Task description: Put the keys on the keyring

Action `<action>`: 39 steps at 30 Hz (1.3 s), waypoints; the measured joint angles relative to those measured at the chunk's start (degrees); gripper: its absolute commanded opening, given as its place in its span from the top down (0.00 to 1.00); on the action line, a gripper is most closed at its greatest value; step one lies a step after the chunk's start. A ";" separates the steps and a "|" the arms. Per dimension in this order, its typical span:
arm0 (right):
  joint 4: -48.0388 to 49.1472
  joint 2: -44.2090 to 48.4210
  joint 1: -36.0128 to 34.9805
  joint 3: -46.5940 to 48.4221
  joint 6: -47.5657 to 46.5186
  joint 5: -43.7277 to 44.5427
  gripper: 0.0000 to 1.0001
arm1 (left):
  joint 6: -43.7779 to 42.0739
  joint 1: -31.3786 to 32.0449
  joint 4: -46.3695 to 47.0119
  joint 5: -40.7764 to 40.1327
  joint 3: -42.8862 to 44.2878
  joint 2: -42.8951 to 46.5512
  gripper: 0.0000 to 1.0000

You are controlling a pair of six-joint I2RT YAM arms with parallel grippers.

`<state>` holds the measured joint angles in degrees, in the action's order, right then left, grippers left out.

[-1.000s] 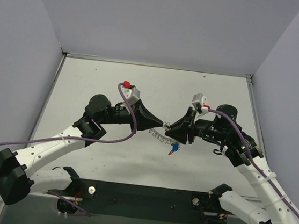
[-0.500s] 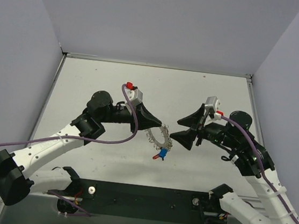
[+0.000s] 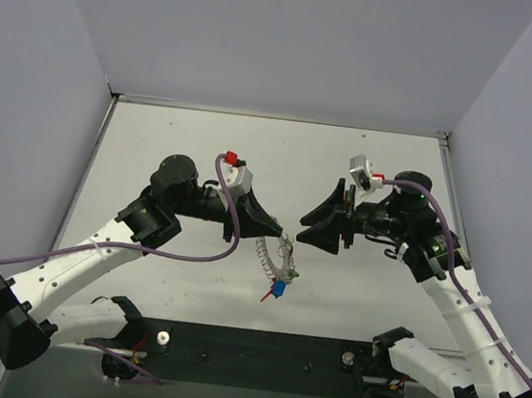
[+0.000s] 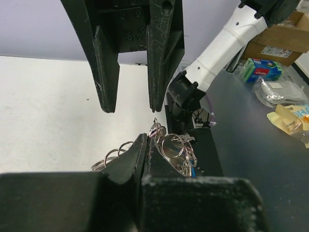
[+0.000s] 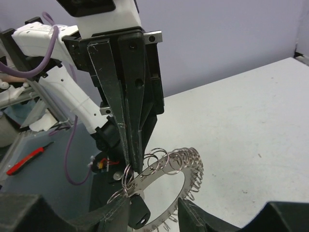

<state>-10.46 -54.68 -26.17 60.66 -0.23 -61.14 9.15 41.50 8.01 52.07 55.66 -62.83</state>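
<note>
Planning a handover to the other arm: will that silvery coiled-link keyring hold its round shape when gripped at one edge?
Probably yes: the silvery coiled-link keyring hangs round and open from the shut left gripper, so it looks stiff. The small blue-headed key at its low end may swing when moved.

We see a white table (image 3: 205, 144) enclosed by plain grey walls (image 3: 294, 39). Beyond its edge, on a dark surface (image 4: 251, 154), we make out a cardboard box (image 4: 285, 36), a green and blue packet (image 4: 263, 68), a clear plastic bag (image 4: 280, 92) and a yellow wrapper (image 4: 292, 121). In the right wrist view we spot a red-handled tool (image 5: 26, 160) lying on dark ground.
</note>
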 measured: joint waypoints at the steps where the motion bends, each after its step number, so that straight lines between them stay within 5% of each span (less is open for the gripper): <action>1: 0.00 -0.46 0.00 0.00 0.07 -1.05 0.58 | -0.09 0.00 -0.31 0.48 0.13 0.00 1.00; 21: 1.81 -3.52 -0.74 0.66 3.21 -10.69 0.64 | -0.83 -0.04 -1.77 1.75 0.55 0.00 1.00; 27: 1.03 -4.76 -2.84 0.66 2.69 -9.09 0.78 | -0.83 -0.04 -1.77 1.75 0.55 -0.02 1.00; 32: 0.13 -5.25 -3.50 0.66 2.36 -8.50 1.00 | -0.81 -0.07 -1.79 1.66 0.55 -0.02 1.00; 39: -0.04 -5.25 -3.54 0.74 2.32 -8.17 1.00 | -0.11 -0.31 -0.90 1.33 0.52 0.00 1.00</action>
<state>-10.50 -59.92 -29.71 61.41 2.09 -69.32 9.04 41.19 7.11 53.41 56.18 -62.83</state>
